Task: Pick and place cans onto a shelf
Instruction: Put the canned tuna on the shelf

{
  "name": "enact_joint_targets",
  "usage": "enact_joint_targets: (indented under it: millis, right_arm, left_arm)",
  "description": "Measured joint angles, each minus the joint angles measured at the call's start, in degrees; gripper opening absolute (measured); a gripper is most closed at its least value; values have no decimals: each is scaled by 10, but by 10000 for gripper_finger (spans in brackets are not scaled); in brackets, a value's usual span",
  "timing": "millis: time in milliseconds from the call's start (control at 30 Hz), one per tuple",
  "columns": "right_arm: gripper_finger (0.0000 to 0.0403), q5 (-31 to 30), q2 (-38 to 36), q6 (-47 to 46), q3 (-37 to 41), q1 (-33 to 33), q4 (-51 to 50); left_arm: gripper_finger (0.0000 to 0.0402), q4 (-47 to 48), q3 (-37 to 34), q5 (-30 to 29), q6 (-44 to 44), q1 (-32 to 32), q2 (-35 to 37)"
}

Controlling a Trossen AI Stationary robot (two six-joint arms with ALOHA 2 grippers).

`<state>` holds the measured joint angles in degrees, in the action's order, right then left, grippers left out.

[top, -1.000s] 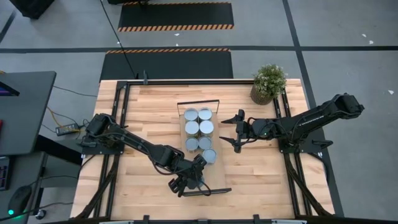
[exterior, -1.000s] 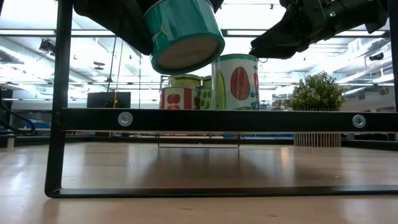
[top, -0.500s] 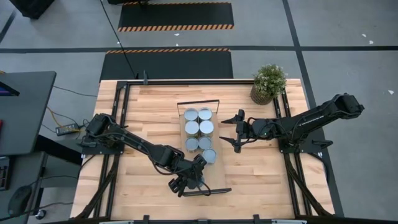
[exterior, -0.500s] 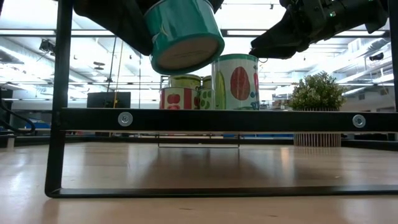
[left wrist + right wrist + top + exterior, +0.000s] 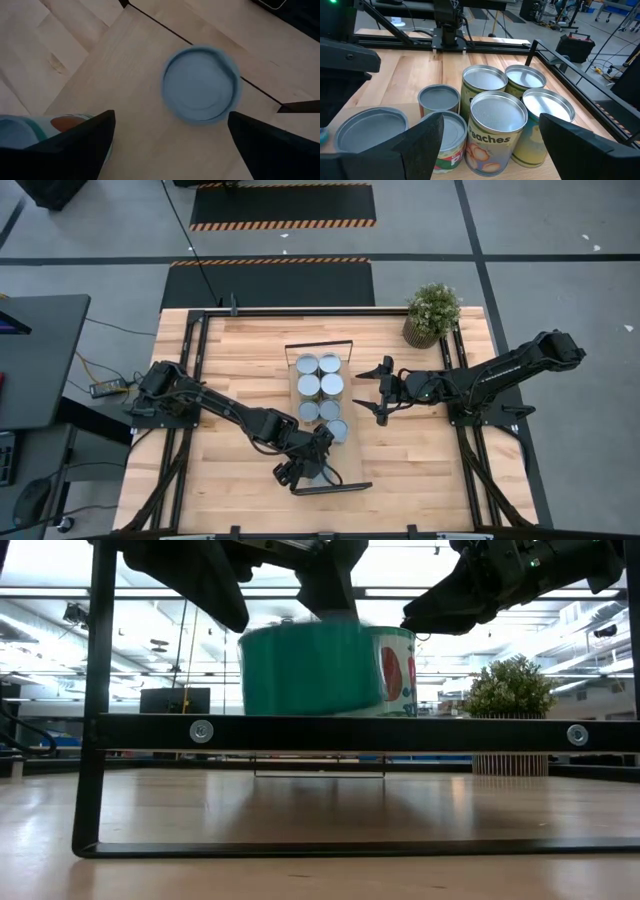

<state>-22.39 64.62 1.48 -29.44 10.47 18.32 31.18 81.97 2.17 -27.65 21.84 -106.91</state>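
Cans (image 5: pixel 497 131), rigid, smooth-sided and likely slippery, best gripped across the sides, cluster on the shelf (image 5: pixel 343 467) as the left claw (image 5: pixel 306 471) spreads above a teal can (image 5: pixel 312 670).

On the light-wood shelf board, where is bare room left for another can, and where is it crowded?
The far half of the long light-wood shelf board is crowded: silvery-topped cans stand paired in rows. The near end has a teal can under the left gripper, its jaws open; bare board borders it up to the black end bar. The right gripper waits beside the rows.
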Motion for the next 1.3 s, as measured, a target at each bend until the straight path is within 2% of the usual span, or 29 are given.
enact_joint_targets:
  millis: [500,767,933,1300]
  right_arm:
    - [334,0,0,0,0,0,0]
    - [334,0,0,0,0,0,0]
    - [334,0,0,0,0,0,0]
    - [334,0,0,0,0,0,0]
  left_arm:
    - [394,0,0,-5,4,-2,0]
    - [394,-8,0,-6,72,-2,0]
    - [394,-6,0,-11,152,-2,0]
    - [394,-12,0,-24,160,-1,0]
